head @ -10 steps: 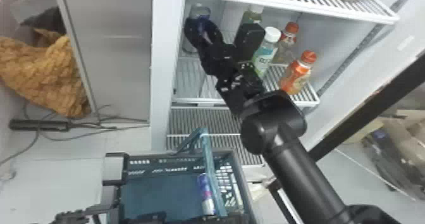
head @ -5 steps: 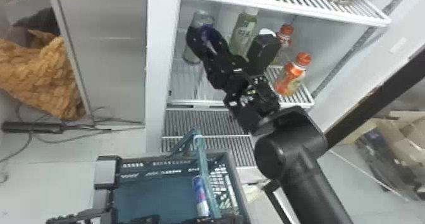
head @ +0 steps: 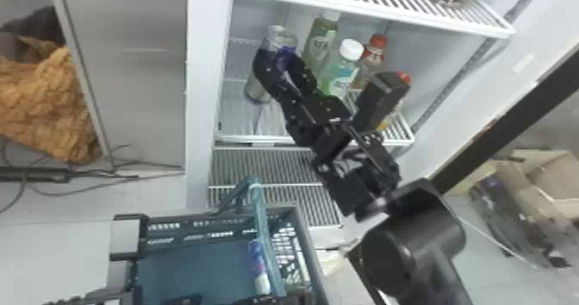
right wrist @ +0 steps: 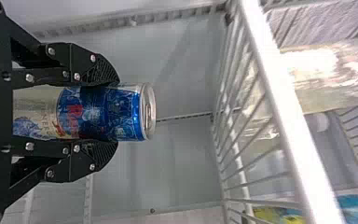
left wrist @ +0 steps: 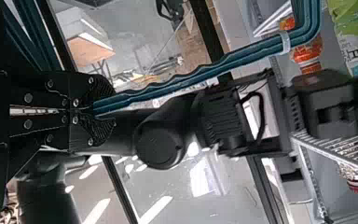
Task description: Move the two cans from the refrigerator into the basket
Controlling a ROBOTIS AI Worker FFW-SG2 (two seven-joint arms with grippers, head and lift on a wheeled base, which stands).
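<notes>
In the head view my right gripper [head: 278, 63] is inside the refrigerator, around a blue can [head: 283, 55]. The right wrist view has this gripper [right wrist: 105, 113] shut on the can [right wrist: 121, 112], one finger against each side, the can's top beyond the fingertips. Another can [head: 259, 267], blue and silver, lies in the teal basket [head: 306, 248] near its right side. My left gripper [head: 263, 300] is at the head view's bottom edge; in the left wrist view this gripper [left wrist: 93, 111] is shut on the basket's handle [left wrist: 191, 77].
White wire shelves [head: 379, 13] run above and below the right gripper. Close to its right stand a green bottle [head: 321, 43], a white-capped bottle [head: 342, 69] and a red-capped bottle [head: 374, 58]. The refrigerator's side wall [head: 207, 93] is on the left.
The right arm's wrist and forearm have moved lower and to the right in the head view, while its gripper stays near the shelf's left part. The basket's can has kept its place in the basket.
</notes>
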